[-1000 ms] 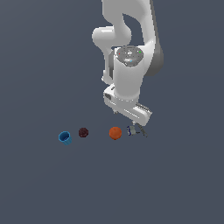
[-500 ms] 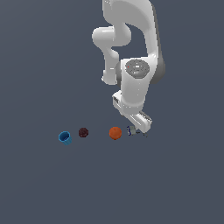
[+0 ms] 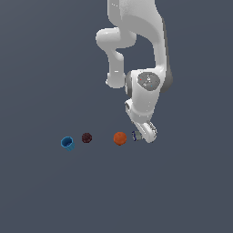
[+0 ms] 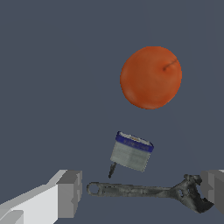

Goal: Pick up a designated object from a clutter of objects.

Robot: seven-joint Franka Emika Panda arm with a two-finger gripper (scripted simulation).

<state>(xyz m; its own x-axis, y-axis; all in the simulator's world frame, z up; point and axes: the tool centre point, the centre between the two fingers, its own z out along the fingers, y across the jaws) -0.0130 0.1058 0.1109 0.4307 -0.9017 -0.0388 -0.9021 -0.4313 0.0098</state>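
The designated object point(image 4: 131, 151) is a tiny stubby item, dark blue on top with a silvery-white body; in the exterior view point(image 3: 134, 135) it lies just right of the orange ball point(image 3: 119, 138). My gripper point(image 3: 145, 135) is low, right next to it. In the wrist view my gripper point(image 4: 142, 192) is open and empty. The thin dark wrench point(image 4: 148, 191) lies across between the two fingers point(image 4: 70, 194). The stubby item sits just beyond the wrench, and the orange ball point(image 4: 151, 77) is farther on.
A dark maroon ball point(image 3: 86, 137) and a bright blue cup point(image 3: 68, 143) lie in a row toward the exterior view's left of the orange ball. The wrench is hidden behind my hand in the exterior view. The floor is plain dark grey.
The arm has lowered and swung a little to the exterior view's right, bringing the open gripper down onto the spot beside the orange ball. The objects have not moved.
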